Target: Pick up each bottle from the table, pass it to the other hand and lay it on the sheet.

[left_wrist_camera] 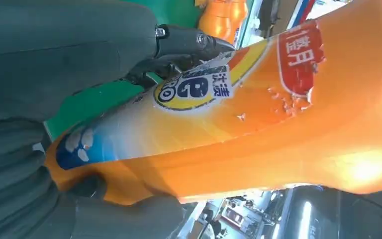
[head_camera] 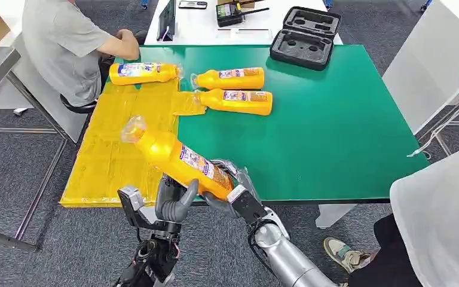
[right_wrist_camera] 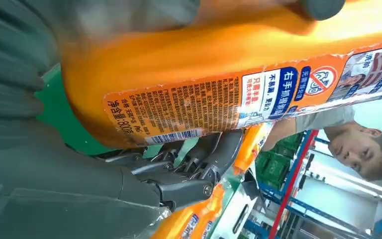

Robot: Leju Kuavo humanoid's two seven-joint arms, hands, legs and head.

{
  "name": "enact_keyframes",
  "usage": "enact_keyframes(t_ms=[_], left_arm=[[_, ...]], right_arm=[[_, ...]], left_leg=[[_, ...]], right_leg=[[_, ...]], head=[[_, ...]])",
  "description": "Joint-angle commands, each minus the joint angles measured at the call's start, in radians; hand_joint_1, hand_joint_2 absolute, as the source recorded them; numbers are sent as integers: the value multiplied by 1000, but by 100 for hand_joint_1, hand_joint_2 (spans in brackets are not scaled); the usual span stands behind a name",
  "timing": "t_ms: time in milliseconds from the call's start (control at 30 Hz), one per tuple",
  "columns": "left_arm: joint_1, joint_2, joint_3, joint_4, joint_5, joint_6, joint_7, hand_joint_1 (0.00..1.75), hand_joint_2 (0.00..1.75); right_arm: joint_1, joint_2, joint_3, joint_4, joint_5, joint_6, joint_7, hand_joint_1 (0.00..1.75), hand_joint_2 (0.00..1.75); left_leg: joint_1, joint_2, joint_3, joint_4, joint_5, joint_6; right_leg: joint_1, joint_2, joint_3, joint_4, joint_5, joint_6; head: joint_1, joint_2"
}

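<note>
Low in the frame's centre, the left hand [head_camera: 176,200] and right hand [head_camera: 230,185] both grasp the tilted bottle's [head_camera: 176,156] base.

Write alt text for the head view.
Both robot hands, the left hand and the right hand, grip the base of one tilted orange bottle above the table's near edge. One bottle lies on the yellow sheet; two bottles lie on the green table.

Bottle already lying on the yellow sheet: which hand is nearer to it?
Left. The left hand is below the sheet bottle, near the yellow sheet; the right hand is farther right. Both hands grip the raised bottle.
</note>
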Motion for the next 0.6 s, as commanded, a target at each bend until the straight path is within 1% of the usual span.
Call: enact_keyframes(t_ms=[33, 167, 200, 233, 267, 300, 333, 367, 600], left_arm=[[-53, 2, -25, 56, -10, -29, 4, 175, 175], [-51, 5, -24, 46, -13, -45, 4, 175, 175], [-51, 6, -25, 42, -15, -46, 4, 175, 175], [-50, 6, -24, 35, -19, -46, 4, 175, 175], [-45, 7, -23, 23, -24, -46, 4, 175, 175], [-43, 7, -22, 19, -27, -45, 4, 175, 175], [-40, 7, -21, 13, -32, -44, 4, 175, 175], [-37, 8, -18, 4, -41, -39, 4, 175, 175], [-32, 9, -8, -6, -50, -35, 4, 175, 175]], right_arm=[[-18, -10, 36, 57, -10, 0, 6, 152, 175], [-19, -17, 33, 50, -23, 7, 6, 154, 175], [-19, -18, 33, 50, -24, 9, 6, 150, 175], [-20, -17, 32, 51, -25, 10, 6, 147, 175], [-21, -15, 31, 53, -30, 18, 6, 134, 175], [-21, -15, 29, 54, -34, 22, 6, 127, 175], [-20, -15, 27, 55, -41, 36, 6, 23, 175], [-21, -14, 25, 59, -40, 36, 6, 0, 175], [-20, -13, 15, 54, -43, 28, 6, 0, 175]], left_leg=[[2, -1, 4, 0, -1, -2], [1, -1, 2, 0, -1, -2], [1, -1, 1, 0, 0, -1], [2, -1, 3, 0, -1, -2], [1, -1, 2, 0, -1, -2], [1, -1, 1, 0, 0, -1], [2, -1, 3, 0, -1, -2], [1, -1, 2, 0, -1, -2], [1, 0, 2, 0, -1, -2]], right_leg=[[2, -2, 5, -1, -1, -2], [1, -1, 3, -1, -1, -2], [1, -1, 2, -1, 0, -1], [2, -2, 4, -1, -1, -2], [1, -2, 3, -1, -1, -2], [1, -1, 2, -1, 0, -1], [2, -1, 4, -1, -1, -2], [1, -1, 3, -1, -1, -2], [2, -1, 3, -1, -1, -2]], head=[[0, 0], [0, 0], [0, 0], [0, 0], [0, 0], [0, 0], [0, 0], [0, 0], [0, 0]])
